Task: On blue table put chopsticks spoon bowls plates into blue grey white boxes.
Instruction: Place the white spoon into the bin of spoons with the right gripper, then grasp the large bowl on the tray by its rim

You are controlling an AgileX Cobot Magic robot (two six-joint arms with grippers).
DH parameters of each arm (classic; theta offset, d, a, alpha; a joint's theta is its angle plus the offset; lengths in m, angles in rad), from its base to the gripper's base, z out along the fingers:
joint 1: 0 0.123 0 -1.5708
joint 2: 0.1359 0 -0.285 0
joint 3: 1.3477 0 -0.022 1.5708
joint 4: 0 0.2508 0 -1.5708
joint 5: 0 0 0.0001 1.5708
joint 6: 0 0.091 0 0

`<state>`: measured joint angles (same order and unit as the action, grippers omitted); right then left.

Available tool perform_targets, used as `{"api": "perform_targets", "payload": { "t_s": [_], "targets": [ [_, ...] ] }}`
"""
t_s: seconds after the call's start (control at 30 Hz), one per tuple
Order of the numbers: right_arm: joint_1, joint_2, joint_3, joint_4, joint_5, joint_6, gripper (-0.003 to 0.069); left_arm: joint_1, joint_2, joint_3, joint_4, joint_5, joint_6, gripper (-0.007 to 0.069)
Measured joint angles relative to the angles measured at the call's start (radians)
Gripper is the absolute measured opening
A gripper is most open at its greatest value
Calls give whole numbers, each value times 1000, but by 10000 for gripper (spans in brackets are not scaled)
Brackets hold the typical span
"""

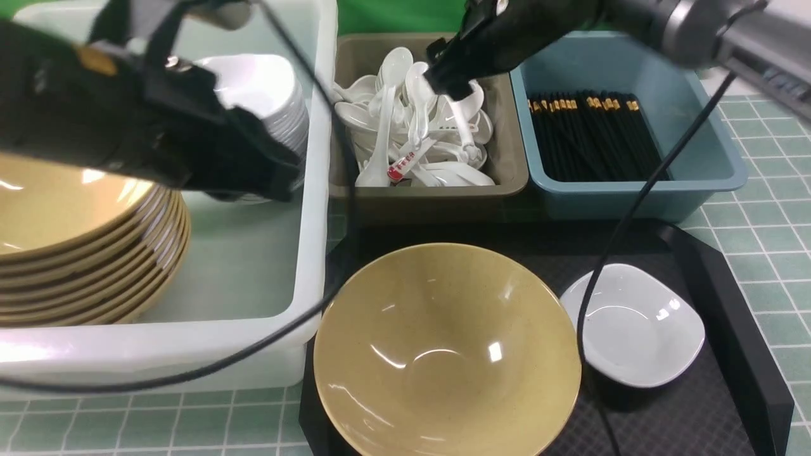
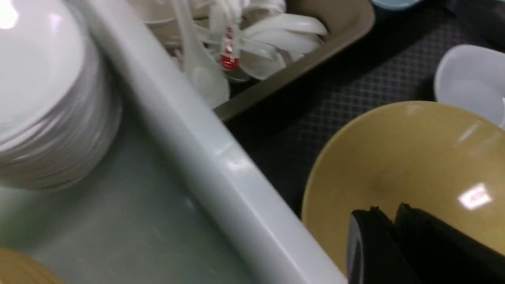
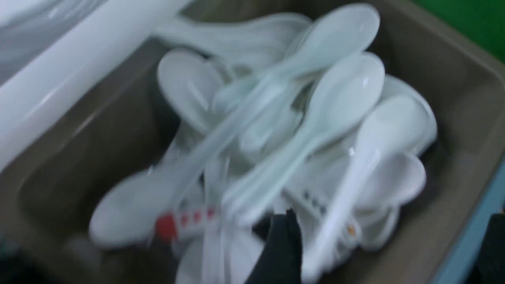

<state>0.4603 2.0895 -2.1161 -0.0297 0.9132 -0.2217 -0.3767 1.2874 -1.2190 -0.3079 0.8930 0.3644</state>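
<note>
Lower centre: one loose tan bowl [image 1: 447, 348], upright on the black tray [image 1: 690, 418], not yet sorted. Lower right, just beside it on the same tray: one loose white plate [image 1: 637, 332], likewise waiting. Blue table [image 1: 773, 209], seen at the right edge and along the bottom, carries tray and boxes. Left half: white tub [image 1: 310, 253], holding a nested stack of tan bowls [image 1: 89, 253] at lower left and a stack of white plates [image 1: 266, 88] behind it. Like sits with like, so the loose bowl and plate likely belong here. Left gripper [image 2: 388, 215], middle left, hangs above the tub's right wall and, in its wrist view, over the loose bowl. Its fingers stand nearly together with nothing between them, though whether they are fully closed cannot be told. It is probably placed to take the bowl's rim. Upper centre: grey-brown box [image 1: 507, 171], piled with white spoons [image 1: 393, 66], one spoon with a red mark [image 1: 402, 166] among them. Right gripper [image 1: 451, 81] hovers just above that heap, fingers spread wide and empty, a stance that fits taking a spoon from this box. Upper right: blue box [image 1: 697, 114], black chopsticks [image 1: 589, 136] laid parallel, gold bands at the far end.
</note>
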Motion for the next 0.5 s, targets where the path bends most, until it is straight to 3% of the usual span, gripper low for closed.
{"api": "perform_targets", "payload": {
  "t_s": [0.1, 0.17, 0.23, 0.27, 0.37, 0.4, 0.43, 0.5],
  "targets": [
    [0, -44, -31, 2, 133, -50, 608, -23, 74, -81, -4, 73, 5, 171],
    [0, -125, -43, 2, 288, -98, 492, -50, 191, -186, -3, 142, 39, 289],
    [0, -161, -22, 5, 316, -100, 412, -63, 247, -223, -3, 160, 73, 344],
    [0, -220, 27, 8, 328, -100, 296, -81, 319, -259, -3, 175, 130, 411],
    [0, -295, 106, 18, 334, -100, 167, -112, 410, -304, 7, 178, 200, 483],
    [0, -351, 161, 30, 337, -100, 92, -131, 471, -328, 24, 174, 221, 516],
    [0, -407, 237, 44, 338, -102, 52, -140, 514, -343, 39, 172, 224, 531],
    [0, -475, 311, 53, 342, -110, 38, -146, 573, -369, 58, 165, 217, 540]
  ]
}}
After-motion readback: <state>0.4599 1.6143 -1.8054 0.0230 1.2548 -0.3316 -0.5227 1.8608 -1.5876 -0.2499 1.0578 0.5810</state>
